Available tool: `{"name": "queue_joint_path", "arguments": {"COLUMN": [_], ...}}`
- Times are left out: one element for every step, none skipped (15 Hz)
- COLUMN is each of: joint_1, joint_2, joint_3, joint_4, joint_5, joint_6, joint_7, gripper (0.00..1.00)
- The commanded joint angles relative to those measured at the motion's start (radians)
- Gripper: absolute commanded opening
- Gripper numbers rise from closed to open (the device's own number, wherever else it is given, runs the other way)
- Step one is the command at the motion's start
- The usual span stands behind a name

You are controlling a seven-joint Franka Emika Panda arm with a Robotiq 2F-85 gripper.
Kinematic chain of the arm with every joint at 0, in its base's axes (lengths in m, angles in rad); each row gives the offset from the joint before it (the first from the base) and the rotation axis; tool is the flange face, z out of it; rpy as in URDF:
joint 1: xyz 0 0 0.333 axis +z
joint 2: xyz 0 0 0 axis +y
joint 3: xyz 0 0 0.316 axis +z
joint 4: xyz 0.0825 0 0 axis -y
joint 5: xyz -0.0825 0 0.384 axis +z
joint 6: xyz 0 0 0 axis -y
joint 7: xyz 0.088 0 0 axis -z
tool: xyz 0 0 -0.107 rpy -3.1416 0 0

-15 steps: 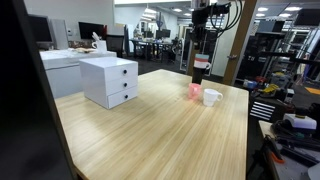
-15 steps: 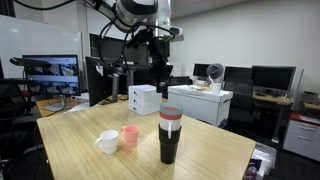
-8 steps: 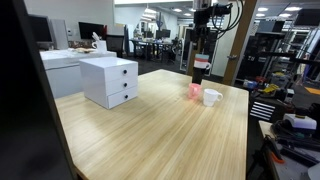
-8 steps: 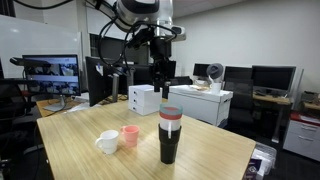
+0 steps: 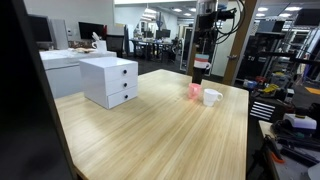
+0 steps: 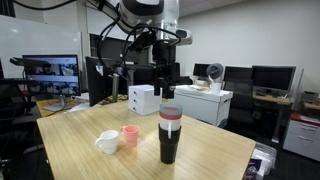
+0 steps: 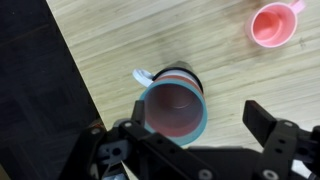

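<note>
**A:** Where do we find the tool [image 6: 167,92]?

**B:** We see it hanging straight above the tall tumbler [image 6: 170,135], pointing down. In the wrist view we look right into the tumbler's open mouth, with a dark finger [image 7: 270,125] out to either side of it.

**A:** And how do its jaws stand?

**B:** We read them as spread wide, wider than the tumbler, and gripping nothing. In an exterior view we make out a small gap between the fingertips and the rim. So we call the two apart, not touching.

**A:** Where does the tumbler stand?

**B:** It stands upright on the bench [image 5: 150,140], close to one edge and toward a corner. The wrist view shows that edge just beside it. We note a dark body, a red band, a white band and a teal rim.

**A:** What do we see around it?

**B:** A pink cup [image 6: 130,136] and a white mug [image 6: 108,143] stand just beside each other, near the tumbler and further in from the edge. We cannot tell whether those two touch. A white drawer unit [image 5: 110,80] sits well apart from all three, toward the opposite side of the bench.
</note>
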Motion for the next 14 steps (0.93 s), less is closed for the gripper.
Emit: {"name": "queue_joint_path", "arguments": {"joint_1": [-0.013,-0.014,-0.015,-0.016,-0.017,-0.017,-0.018,-0.019,-0.020,-0.021,-0.022,-0.023,-0.025,-0.027], "joint_2": [0.004,0.006,0.009,0.011,0.013,0.014,0.014,0.014,0.014,0.014,0.014,0.014,0.015,0.015], "joint_3": [0.001,0.000,0.000,-0.001,-0.001,-0.002,-0.003,-0.004,-0.004,-0.005,-0.006,-0.007,-0.007,-0.007], "joint_4": [-0.017,-0.018,-0.018,-0.017,-0.017,-0.017,-0.017,-0.018,-0.017,-0.018,-0.018,-0.018,-0.020,-0.021], "joint_5": [0.026,0.027,0.029,0.030,0.032,0.033,0.035,0.037,0.039,0.042,0.045,0.047,0.052,0.059], "joint_6": [0.015,0.015,0.016,0.016,0.017,0.017,0.018,0.019,0.020,0.021,0.021,0.023,0.027,0.031], "joint_7": [-0.035,-0.036,-0.036,-0.038,-0.038,-0.038,-0.039,-0.040,-0.041,-0.041,-0.043,-0.043,-0.046,-0.049], "gripper": [0.73,0.70,0.68,0.60,0.54,0.46,0.40,0.33,0.27,0.19,0.12,0.08,0.04,0.04]}}
